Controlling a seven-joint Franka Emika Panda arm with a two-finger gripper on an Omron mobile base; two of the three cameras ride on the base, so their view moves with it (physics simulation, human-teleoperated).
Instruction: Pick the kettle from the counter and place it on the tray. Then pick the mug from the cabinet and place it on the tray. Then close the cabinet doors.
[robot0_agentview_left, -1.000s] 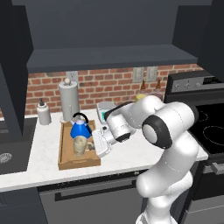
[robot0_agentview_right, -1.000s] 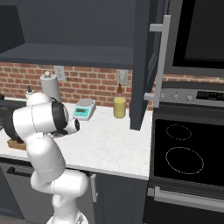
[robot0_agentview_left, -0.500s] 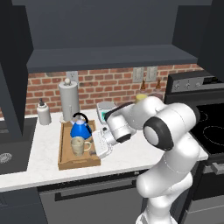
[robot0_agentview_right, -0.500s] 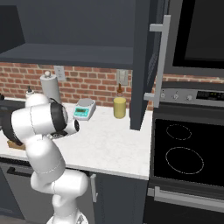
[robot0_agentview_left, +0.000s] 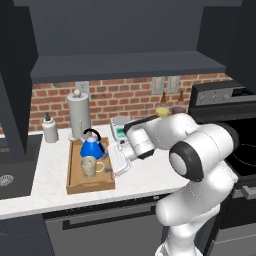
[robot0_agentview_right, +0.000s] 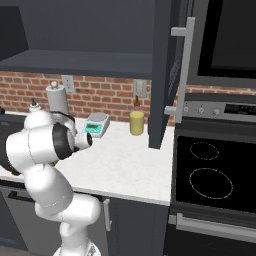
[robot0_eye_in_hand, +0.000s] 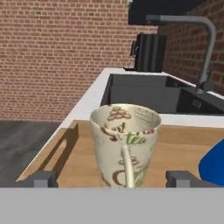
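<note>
The beige mug (robot0_eye_in_hand: 124, 148) stands upright on the wooden tray (robot0_eye_in_hand: 65, 153), handle toward the hand camera. My gripper (robot0_eye_in_hand: 113, 179) is open, one dark fingertip on each side of the mug with a gap to it. From the left base, the mug (robot0_agentview_left: 89, 166) sits at the tray's (robot0_agentview_left: 75, 187) front and the blue kettle (robot0_agentview_left: 92, 148) behind it, my gripper (robot0_agentview_left: 105, 167) just to the mug's right. The kettle's blue side (robot0_eye_in_hand: 214, 168) shows at right. The cabinet (robot0_agentview_left: 125, 67) above the counter (robot0_agentview_left: 145, 177) is open, and its right door (robot0_agentview_right: 167, 75) is swung out.
A tall grey cylinder (robot0_agentview_left: 79, 115) and a white bottle (robot0_agentview_left: 49, 128) stand behind the tray. A small scale (robot0_agentview_left: 120, 127) and a yellow jar (robot0_agentview_right: 136, 122) sit by the brick wall. The sink (robot0_eye_in_hand: 148, 94) lies left of the tray and the stove (robot0_agentview_right: 210, 170) to the right.
The fingers have spread apart and let go of the mug, which now stands on the tray. The arm has begun to draw back from the mug, to the right.
</note>
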